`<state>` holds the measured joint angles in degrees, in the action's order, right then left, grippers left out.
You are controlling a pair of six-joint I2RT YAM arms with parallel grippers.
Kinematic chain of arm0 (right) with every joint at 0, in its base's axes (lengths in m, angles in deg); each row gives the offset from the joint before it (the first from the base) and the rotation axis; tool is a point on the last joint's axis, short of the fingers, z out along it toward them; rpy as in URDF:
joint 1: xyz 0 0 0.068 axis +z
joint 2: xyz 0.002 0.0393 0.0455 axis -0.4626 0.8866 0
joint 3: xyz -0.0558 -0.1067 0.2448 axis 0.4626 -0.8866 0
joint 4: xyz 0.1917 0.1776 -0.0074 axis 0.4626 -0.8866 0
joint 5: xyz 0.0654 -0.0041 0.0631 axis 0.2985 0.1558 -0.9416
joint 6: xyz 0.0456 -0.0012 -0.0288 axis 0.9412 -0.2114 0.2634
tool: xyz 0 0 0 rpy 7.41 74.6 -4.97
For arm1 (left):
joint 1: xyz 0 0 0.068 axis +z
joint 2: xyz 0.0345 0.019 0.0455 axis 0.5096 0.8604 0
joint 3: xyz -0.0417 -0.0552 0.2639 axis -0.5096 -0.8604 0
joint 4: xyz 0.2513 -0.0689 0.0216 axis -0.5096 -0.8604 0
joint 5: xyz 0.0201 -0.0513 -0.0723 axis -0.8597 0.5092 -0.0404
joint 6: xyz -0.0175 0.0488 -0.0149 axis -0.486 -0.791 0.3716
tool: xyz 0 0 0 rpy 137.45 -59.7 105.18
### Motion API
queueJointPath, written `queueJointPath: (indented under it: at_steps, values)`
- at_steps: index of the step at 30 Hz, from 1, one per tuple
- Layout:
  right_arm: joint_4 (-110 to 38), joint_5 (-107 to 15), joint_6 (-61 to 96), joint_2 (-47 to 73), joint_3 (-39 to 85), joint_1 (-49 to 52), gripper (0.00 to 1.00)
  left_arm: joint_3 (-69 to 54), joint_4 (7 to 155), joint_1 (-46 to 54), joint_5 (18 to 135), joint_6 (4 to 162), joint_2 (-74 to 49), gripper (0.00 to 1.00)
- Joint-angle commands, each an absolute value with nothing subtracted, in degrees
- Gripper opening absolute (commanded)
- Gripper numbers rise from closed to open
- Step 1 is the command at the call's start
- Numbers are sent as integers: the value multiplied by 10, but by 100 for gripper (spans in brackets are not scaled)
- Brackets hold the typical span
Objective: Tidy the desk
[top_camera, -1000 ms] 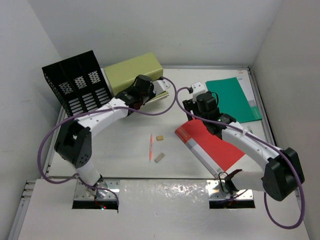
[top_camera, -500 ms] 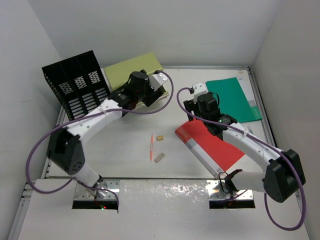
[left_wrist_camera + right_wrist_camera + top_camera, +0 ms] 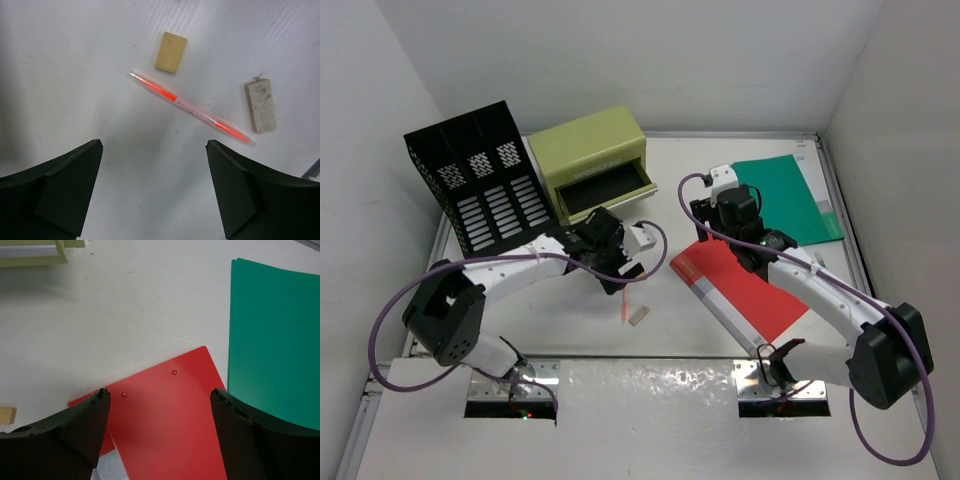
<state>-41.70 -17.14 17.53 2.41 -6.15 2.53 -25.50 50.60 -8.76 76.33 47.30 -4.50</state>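
- The desk surface (image 3: 580, 335) spreads white from wall to wall, with thin metal rails along its edges and both arms bolted at its near edge.
- The left hand (image 3: 154, 150) hovers just left of the middle. Its fingers are spread wide, with nothing between them.
- Right under that hand lies a red pen (image 3: 190, 107), slanted across the surface.
- A small tan block (image 3: 171, 52) sits just beside one end of the pen, not touching it.
- A whitish block (image 3: 260, 105), scuffed and speckled, lies near the pen's other end.
- Over on the right, the right hand (image 3: 160, 392) hangs over the far corner of a red folder (image 3: 170, 435). It too is wide open, gripping nothing.
- The red folder lies flat and angled, right of centre.
- A green folder (image 3: 275, 340) lies flat just beside it, farther back along the right rail. From the wrist view only a thin sliver of white separates the two.
- At the far left stands a black mesh file organizer (image 3: 470, 175).
- Just right of it is an olive-green drawer box (image 3: 585, 145), with its drawer (image 3: 605, 192) pulled out towards the near side. The inside is dark, and I can't tell what is in it.
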Motion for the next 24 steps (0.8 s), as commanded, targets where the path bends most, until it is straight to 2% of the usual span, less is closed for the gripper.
queueJointPath:
  at_steps: [1, 9, 16, 19, 20, 24]
  values:
    - [-409, -175, 188, 27, -57, 23, 79, -244, 553, -100, 800, 496, -54, 84]
    - [-404, -159, 179, 30, -70, 23, 79, -246, 547, -115, 744, 494, 47, 85]
    - [-399, -165, 176, 45, -70, 22, 79, -252, 556, -115, 733, 496, 75, 83]
    - [-400, -162, 173, 42, -72, 22, 79, -258, 543, -115, 733, 497, 82, 71]
    - [-399, -161, 172, 41, -73, 23, 79, -259, 540, -115, 733, 496, 84, 63]
    - [-392, -161, 170, 33, -82, 23, 79, -274, 519, -115, 737, 496, 92, 45]
